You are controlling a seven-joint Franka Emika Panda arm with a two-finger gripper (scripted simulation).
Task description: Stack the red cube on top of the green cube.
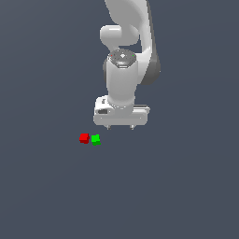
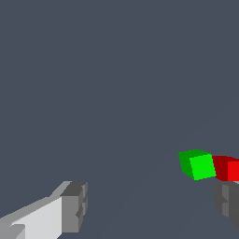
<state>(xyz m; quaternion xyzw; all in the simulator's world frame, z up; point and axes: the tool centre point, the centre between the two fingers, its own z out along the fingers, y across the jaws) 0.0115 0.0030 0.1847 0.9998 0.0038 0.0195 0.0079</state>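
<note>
The red cube (image 1: pixel 84 138) and the green cube (image 1: pixel 95 139) sit side by side on the grey floor, almost touching, the red one nearer the exterior view's left. My gripper (image 1: pixel 120 127) hangs above the floor, off to the exterior view's right of both cubes, with only its short fingertips showing under the white hand. It is open and holds nothing. In the wrist view the green cube (image 2: pixel 197 164) and the red cube (image 2: pixel 228 169) lie just past one grey finger (image 2: pixel 228 200), outside the wide gap of the gripper (image 2: pixel 151 205); the red cube is cut by the picture's edge.
A plain dark grey floor (image 1: pixel 177 186) surrounds the cubes. The white arm (image 1: pixel 123 70) rises above the gripper. Nothing else shows.
</note>
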